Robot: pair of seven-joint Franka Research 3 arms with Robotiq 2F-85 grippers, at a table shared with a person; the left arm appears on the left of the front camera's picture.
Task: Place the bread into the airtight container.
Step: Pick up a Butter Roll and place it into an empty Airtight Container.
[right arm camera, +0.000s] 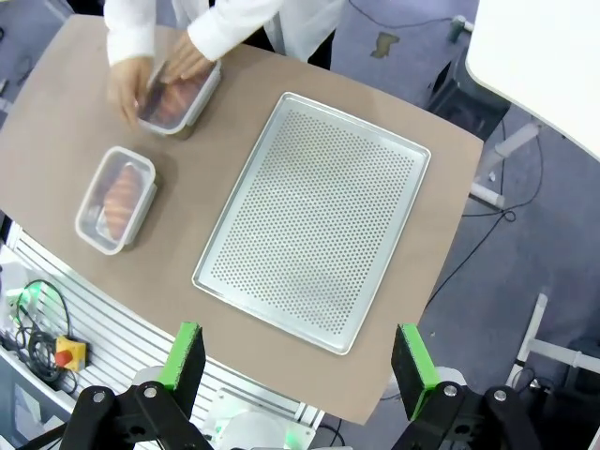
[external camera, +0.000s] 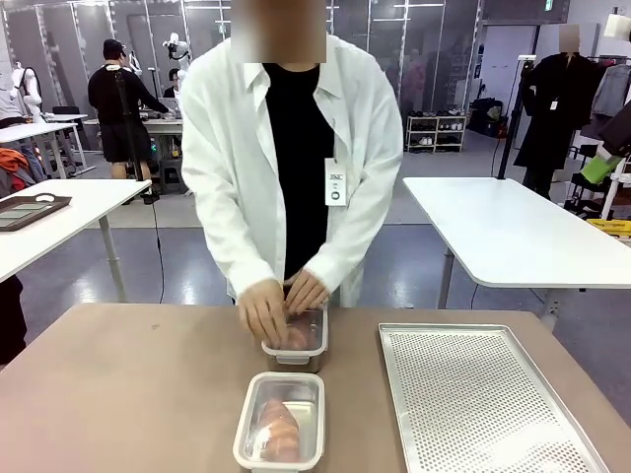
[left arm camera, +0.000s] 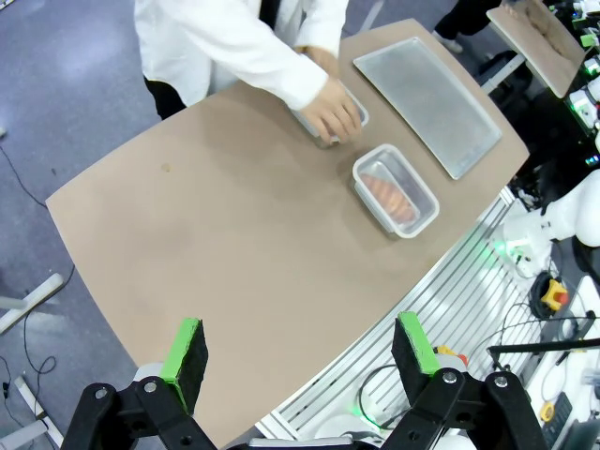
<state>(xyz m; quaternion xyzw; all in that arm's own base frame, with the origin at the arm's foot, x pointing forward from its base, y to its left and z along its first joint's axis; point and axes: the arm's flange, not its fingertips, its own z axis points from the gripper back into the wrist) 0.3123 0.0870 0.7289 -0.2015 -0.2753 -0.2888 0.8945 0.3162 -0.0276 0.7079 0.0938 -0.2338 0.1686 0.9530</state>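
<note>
Bread [external camera: 279,430] lies inside the nearer airtight container [external camera: 244,440], a clear lidded box standing on the brown counter [external camera: 118,394] close to the robot's edge. Just beyond it, toward the person, stands a second container [external camera: 317,338] with bread showing through its wall; both of the person's hands [external camera: 264,307] rest on its top, one hand [external camera: 307,291] at its far rim. A perforated metal tray [external camera: 473,394] lies flat on the counter to the robot's right of the two containers, apart from them.

Left pincer [left arm camera: 300,352] hangs high above the counter's near edge with its green-padded fingers [left arm camera: 186,349] spread wide and nothing between them; the containers sit well away from it. Right pincer [right arm camera: 298,354] likewise hovers high over the counter, above the near end of the tray, its jaws fully apart and holding nothing.
</note>
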